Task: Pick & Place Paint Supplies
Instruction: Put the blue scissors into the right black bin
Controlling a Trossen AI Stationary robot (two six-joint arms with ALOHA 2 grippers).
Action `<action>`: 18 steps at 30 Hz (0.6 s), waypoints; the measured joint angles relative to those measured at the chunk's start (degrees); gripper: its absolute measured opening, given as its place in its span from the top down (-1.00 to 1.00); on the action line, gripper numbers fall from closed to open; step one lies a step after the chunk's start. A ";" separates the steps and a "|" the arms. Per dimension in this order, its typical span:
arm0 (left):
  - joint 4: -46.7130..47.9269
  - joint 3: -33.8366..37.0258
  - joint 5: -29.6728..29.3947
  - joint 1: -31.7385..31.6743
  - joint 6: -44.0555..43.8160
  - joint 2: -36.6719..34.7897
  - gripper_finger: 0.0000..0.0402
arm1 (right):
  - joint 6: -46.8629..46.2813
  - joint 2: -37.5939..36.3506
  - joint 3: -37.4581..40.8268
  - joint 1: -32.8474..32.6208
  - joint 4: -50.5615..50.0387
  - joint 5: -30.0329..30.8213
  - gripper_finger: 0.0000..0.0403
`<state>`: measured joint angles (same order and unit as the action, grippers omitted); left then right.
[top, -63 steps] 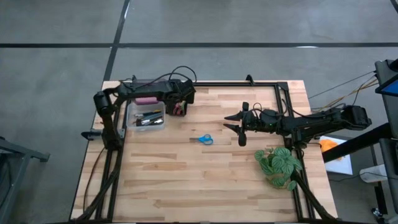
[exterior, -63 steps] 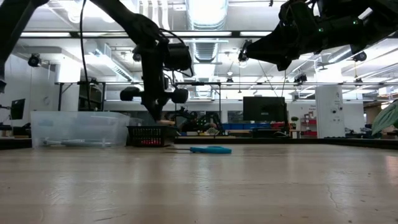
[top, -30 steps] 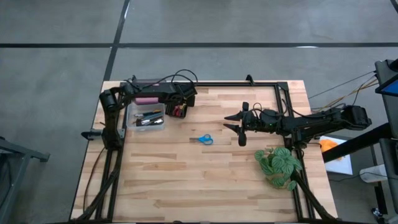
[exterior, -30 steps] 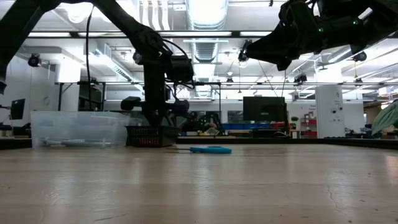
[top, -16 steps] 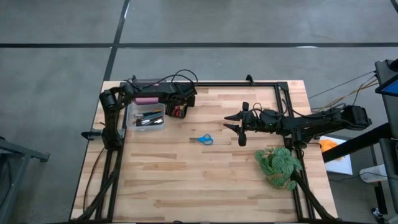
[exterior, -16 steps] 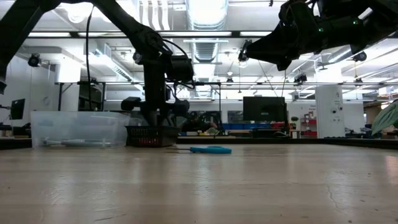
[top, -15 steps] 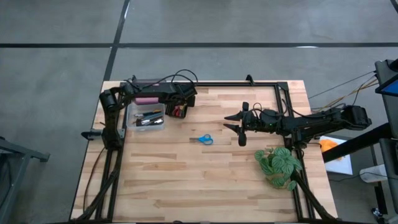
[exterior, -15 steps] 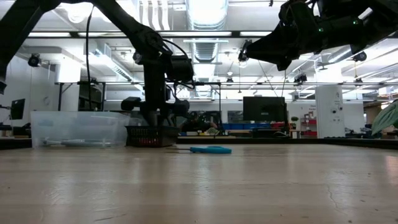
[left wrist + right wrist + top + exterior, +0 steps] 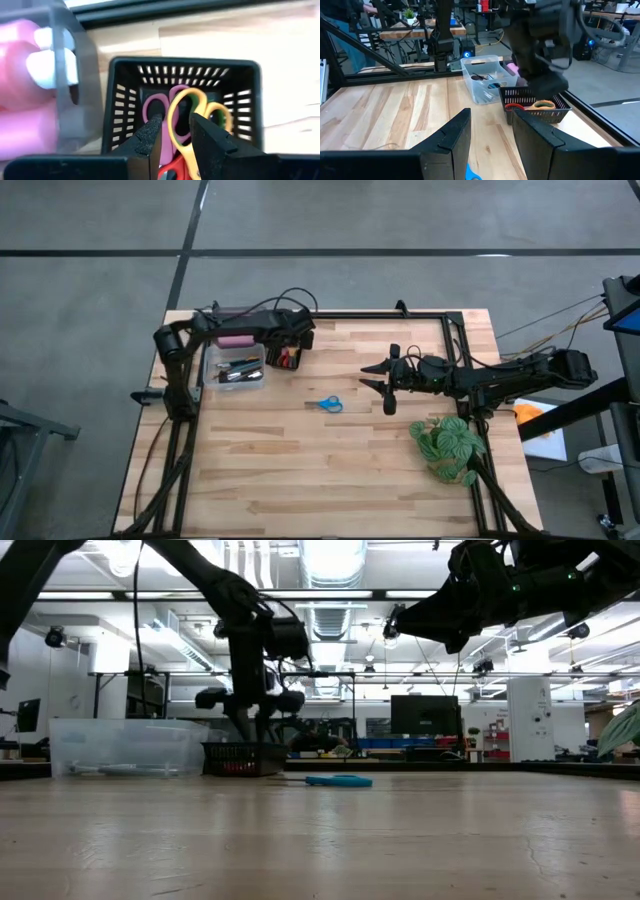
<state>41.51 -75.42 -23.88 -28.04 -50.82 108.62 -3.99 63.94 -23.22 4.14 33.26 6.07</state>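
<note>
My left gripper hangs open just above the black mesh basket at the table's far left, touching nothing. In the left wrist view the gripper looks down on pink-handled scissors, orange-handled scissors and a red-handled piece lying inside the basket. Beside it, a grey bin holds pink bottles and the clear tub holds brushes. Blue-handled scissors lie flat mid-table. My right gripper hovers open, high to their right.
A green leafy plant stands at the table's right near corner. A black frame rail runs along the far edge. Bare wood spreads across the middle and near side. In the low view the blue scissors lie just before the basket.
My left gripper has risen from inside the basket to just above its rim, and its arm has drawn slightly toward the table's left. The scissors stay in the basket. My right arm has kept still.
</note>
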 joint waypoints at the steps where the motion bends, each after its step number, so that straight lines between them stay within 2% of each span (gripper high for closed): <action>1: 0.20 0.00 -0.02 0.11 0.14 -0.79 0.48 | -0.08 0.01 0.00 -0.02 0.00 0.00 0.30; 9: -0.30 -0.11 3.37 4.25 11.72 -7.46 0.48 | 0.07 0.00 0.00 0.00 -0.02 0.00 0.30; 18: -7.23 -0.07 6.76 16.15 28.19 -9.02 0.48 | 0.07 0.02 0.00 -0.02 -0.02 0.00 0.30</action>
<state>34.28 -75.48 -17.12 -11.90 -22.63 99.60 -3.92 63.96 -23.22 4.12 33.24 6.07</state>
